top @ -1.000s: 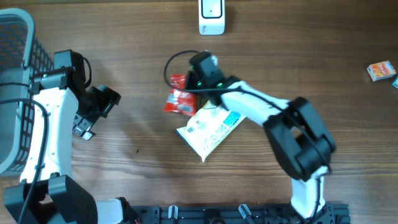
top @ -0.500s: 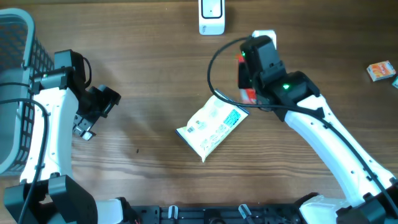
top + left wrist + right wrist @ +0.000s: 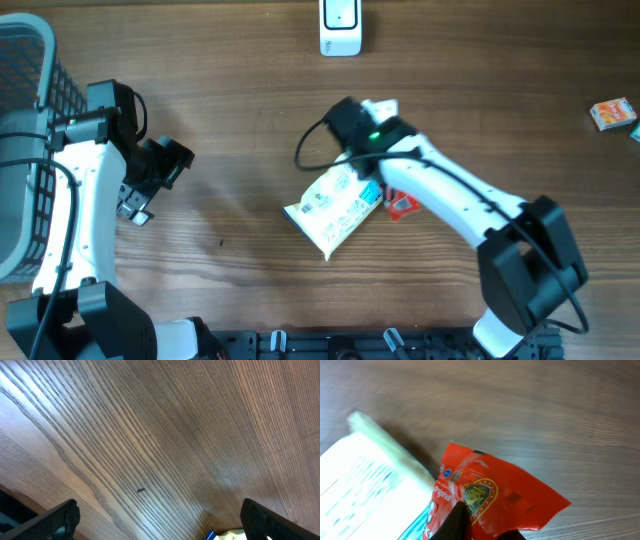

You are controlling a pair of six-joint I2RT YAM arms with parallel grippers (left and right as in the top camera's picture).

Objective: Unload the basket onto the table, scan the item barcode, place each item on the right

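Red foil shows in the right wrist view: a packet (image 3: 492, 492) with a gold crest, pinched at its lower edge by the right end effector (image 3: 472, 527), whose jaws are closed almost fully on it. A dark finger (image 3: 456, 519) overlaps the packet's bottom left part. In the overhead view the packet (image 3: 400, 205) peeks out from under the right arm (image 3: 450, 190) just right of centre frame, beside the right end of a white pouch (image 3: 335, 205) with blue print. The packet hangs above the tabletop (image 3: 230, 100).

The pouch lies tilted at centre frame, its blurred edge filling the left of the right wrist view. A white scanner (image 3: 340, 28) stands at the top edge, well apart from the packet. At the far right edge lies a small orange box (image 3: 612, 112). A grey basket (image 3: 22, 150) fills the upper left.

The left end effector (image 3: 160, 522) hangs over bare wood at the left of the overhead view, jaws spread wide and holding nothing. Its camera shows a small dark speck (image 3: 141, 490) on the grain and a corner of the pouch at the bottom edge.
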